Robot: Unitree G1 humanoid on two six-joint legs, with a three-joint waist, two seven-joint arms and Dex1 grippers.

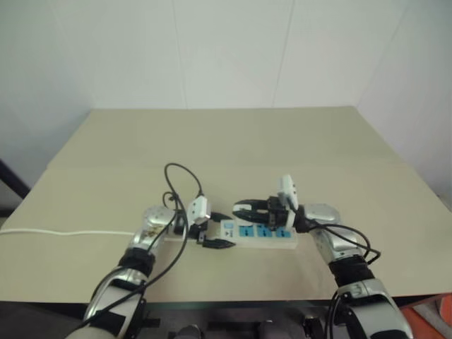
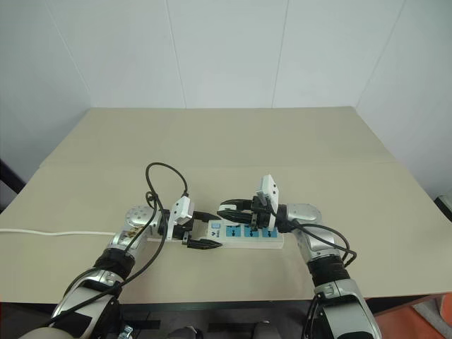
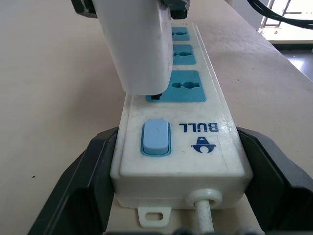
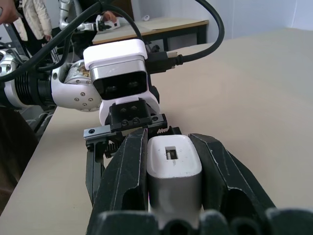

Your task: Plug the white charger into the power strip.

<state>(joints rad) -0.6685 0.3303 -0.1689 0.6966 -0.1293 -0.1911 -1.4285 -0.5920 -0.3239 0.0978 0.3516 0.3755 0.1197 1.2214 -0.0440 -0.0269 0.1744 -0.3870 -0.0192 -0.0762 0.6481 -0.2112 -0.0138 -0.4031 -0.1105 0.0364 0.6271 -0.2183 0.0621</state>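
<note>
"BULL" printed in blue on the power strip (image 3: 181, 147), upside down in the left wrist view, beside the blue switch (image 3: 155, 137), with a small blue logo mark just below the word. Faint power symbol on the switch. No other readable text.

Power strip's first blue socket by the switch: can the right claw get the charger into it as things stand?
Probably yes. The right claw holds the white charger right over that socket, nothing between, and the left claw clamps the power strip.
</note>
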